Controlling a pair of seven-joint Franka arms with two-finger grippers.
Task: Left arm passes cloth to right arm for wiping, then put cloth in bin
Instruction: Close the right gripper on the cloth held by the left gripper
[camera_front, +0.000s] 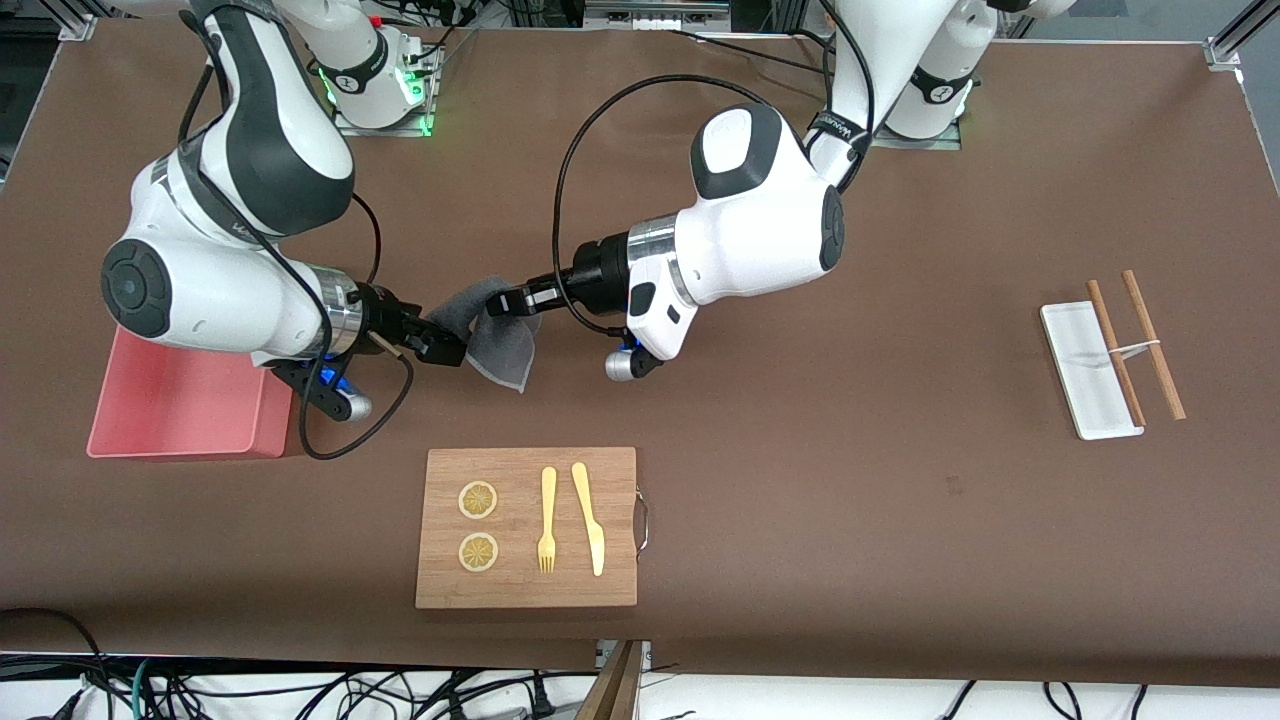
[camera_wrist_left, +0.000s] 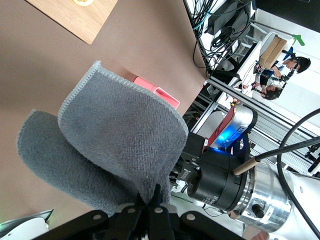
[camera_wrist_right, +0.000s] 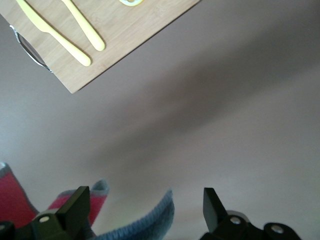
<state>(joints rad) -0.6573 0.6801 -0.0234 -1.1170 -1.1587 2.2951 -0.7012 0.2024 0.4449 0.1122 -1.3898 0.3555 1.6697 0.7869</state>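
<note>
The dark grey cloth (camera_front: 503, 352) hangs in the air over the bare table between the two grippers. My left gripper (camera_front: 503, 299) is shut on its upper edge, and the left wrist view shows the cloth (camera_wrist_left: 115, 145) drooping in two folds from the pinched jaws of that gripper (camera_wrist_left: 149, 202). My right gripper (camera_front: 447, 346) is open at the cloth's edge on the bin's side. In the right wrist view a grey fold of the cloth (camera_wrist_right: 150, 222), with some of its pink-red face showing, lies between the spread fingers of that gripper (camera_wrist_right: 145, 205). The pink bin (camera_front: 185, 405) stands under the right arm.
A wooden board (camera_front: 525, 527) with two lemon slices, a yellow fork (camera_front: 547, 520) and a yellow knife (camera_front: 590, 518) lies nearer the front camera. A white tray (camera_front: 1075, 365) with chopsticks (camera_front: 1150, 345) sits toward the left arm's end of the table.
</note>
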